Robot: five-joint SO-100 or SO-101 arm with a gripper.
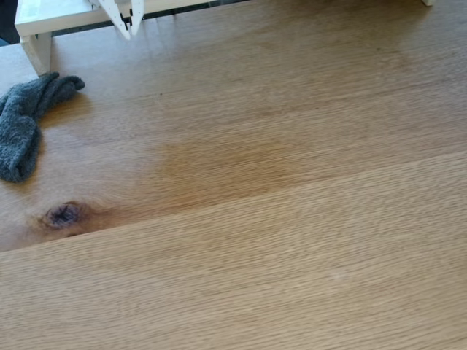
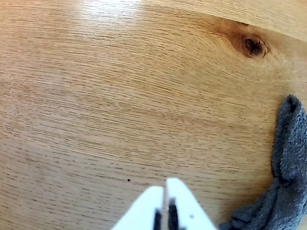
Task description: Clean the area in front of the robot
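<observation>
The area is a light-oak tabletop [image 1: 277, 219] with a dark knot [image 1: 62, 214] and a long seam between boards; in the wrist view the tabletop [image 2: 105, 105] and the knot [image 2: 253, 46] show too. My white gripper [image 1: 132, 32] pokes in at the top edge of the fixed view, above the wood. In the wrist view the gripper [image 2: 166, 184] enters from the bottom, its pointed fingertips nearly touching and nothing between them. A fuzzy dark grey cloth [image 1: 25, 124] lies crumpled at the left; in the wrist view the cloth [image 2: 285, 177] is right of the fingers.
A white frame [image 1: 44, 22] with a leg stands at the top left of the fixed view, just behind the cloth. Bare wood stretches across the middle and right.
</observation>
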